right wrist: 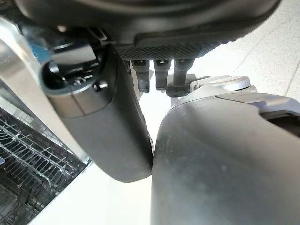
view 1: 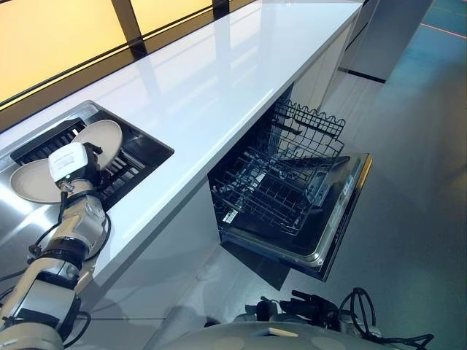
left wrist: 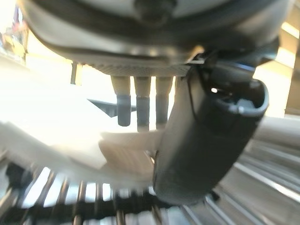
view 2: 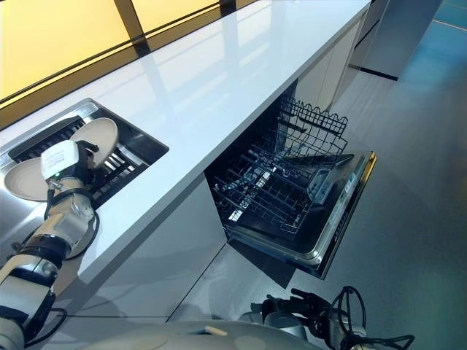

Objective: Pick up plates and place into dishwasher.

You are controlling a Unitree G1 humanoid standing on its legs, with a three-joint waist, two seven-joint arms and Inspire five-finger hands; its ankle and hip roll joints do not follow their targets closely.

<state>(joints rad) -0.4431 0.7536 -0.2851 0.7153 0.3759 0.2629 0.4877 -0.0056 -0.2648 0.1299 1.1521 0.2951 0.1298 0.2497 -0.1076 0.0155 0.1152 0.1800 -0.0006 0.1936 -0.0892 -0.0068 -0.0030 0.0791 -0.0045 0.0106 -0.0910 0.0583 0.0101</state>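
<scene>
Left eye view: two plates (view 1: 102, 138) standing in the dark drying rack (view 1: 124, 171) set in the sink (view 1: 157, 146) at the left end of the white tabletop (view 1: 219, 80). Left hand (view 1: 91, 157) reaching to the nearer plate (view 1: 29, 182), largely hidden behind the wrist housing. Dishwasher (view 1: 343, 211) under the tabletop with door down and lower rack (view 1: 277, 189) pulled out, holding no plates. Judged as early stage: nothing loaded yet, first pickup in progress, both plates left to move.

Right eye view: same layout from slightly to the side. Plates (view 2: 98, 135) upright against the rack, dishwasher rack (view 2: 270, 186) bare of dishes. Contact between hand and plate not resolved here.

Left wrist view: closer detail absent from the head views. Fingers (left wrist: 137, 105) straight and extended just above a pale plate edge (left wrist: 126, 154), thumb (left wrist: 206, 140) alongside; released, not yet closed on the plate. Rack bars (left wrist: 93, 197) below.

Right wrist view: right hand (right wrist: 108, 117) hanging idle low beside the open dishwasher, rack wires (right wrist: 28, 164) at one corner. Fingers (right wrist: 159, 75) nearly straight, empty.
</scene>
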